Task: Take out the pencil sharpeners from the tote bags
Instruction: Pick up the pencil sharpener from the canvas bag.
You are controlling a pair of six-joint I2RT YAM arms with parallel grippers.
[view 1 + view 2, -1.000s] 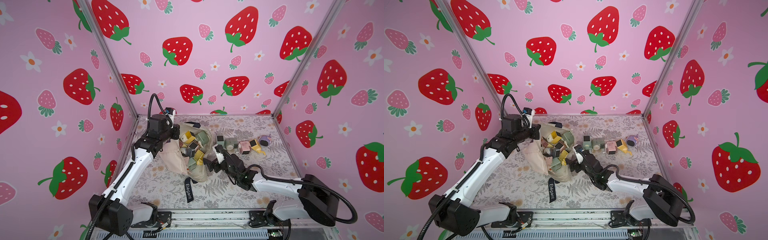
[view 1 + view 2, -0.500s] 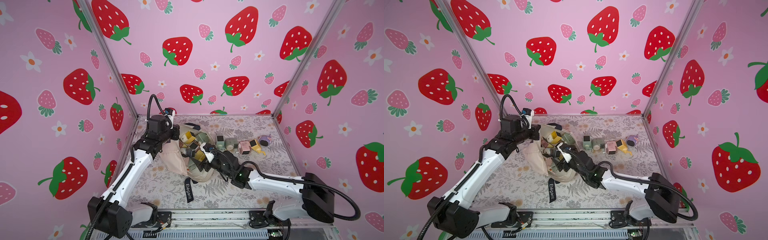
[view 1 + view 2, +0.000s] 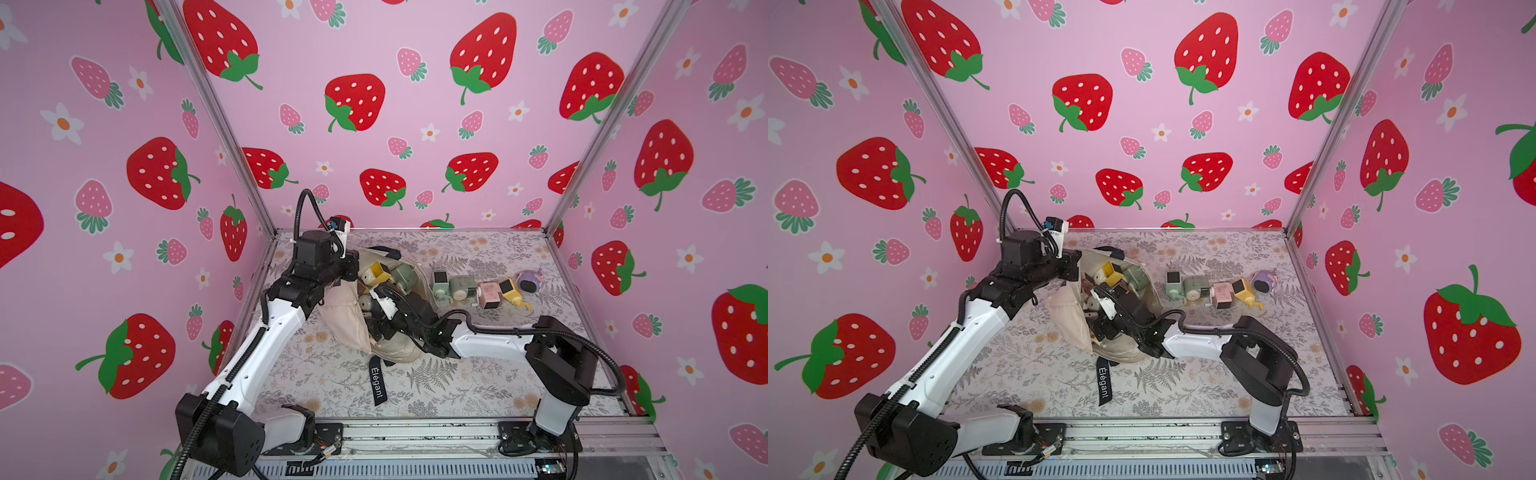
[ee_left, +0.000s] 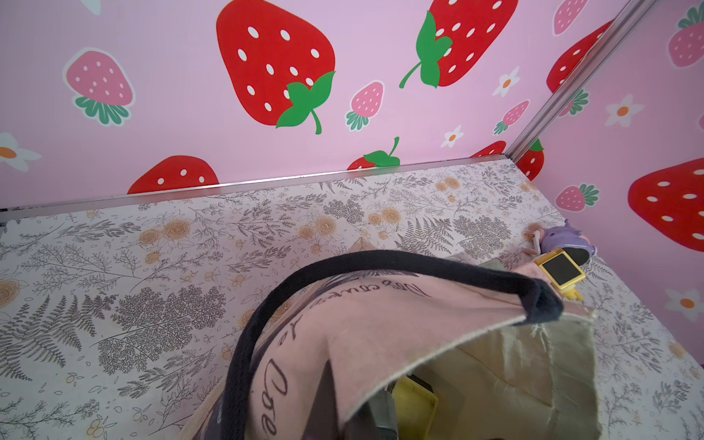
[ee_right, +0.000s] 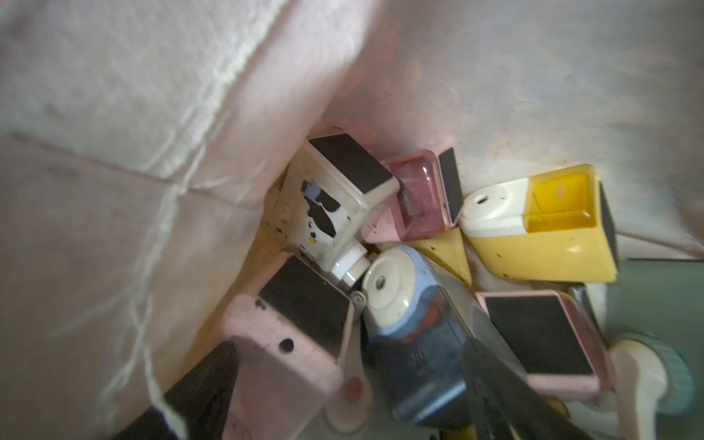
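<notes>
The cream tote bag [image 3: 345,320] [image 3: 1067,320] lies open on the floral table. My left gripper [image 3: 353,266] is shut on its rim and holds the mouth up; its navy handle [image 4: 381,263] arcs across the left wrist view. My right gripper [image 5: 350,392] is open, down inside the bag [image 3: 368,320]. Its fingers [image 5: 205,392] straddle a pink pencil sharpener [image 5: 289,335] and a blue one [image 5: 411,324]. Cream [image 5: 331,198], yellow [image 5: 544,224] and further pink [image 5: 541,335] sharpeners are piled around them. Several sharpeners [image 3: 488,295] [image 3: 1221,295] lie in a row on the table right of the bag.
The black strap reading Elegant [image 3: 377,382] trails from the bag toward the front rail [image 3: 415,432]. A purple sharpener [image 3: 530,280] [image 4: 564,240] ends the row near the right wall. Pink strawberry walls close in three sides.
My right gripper has moved left from beside the bag into its mouth, staying open. The left arm has held the rim in place.
</notes>
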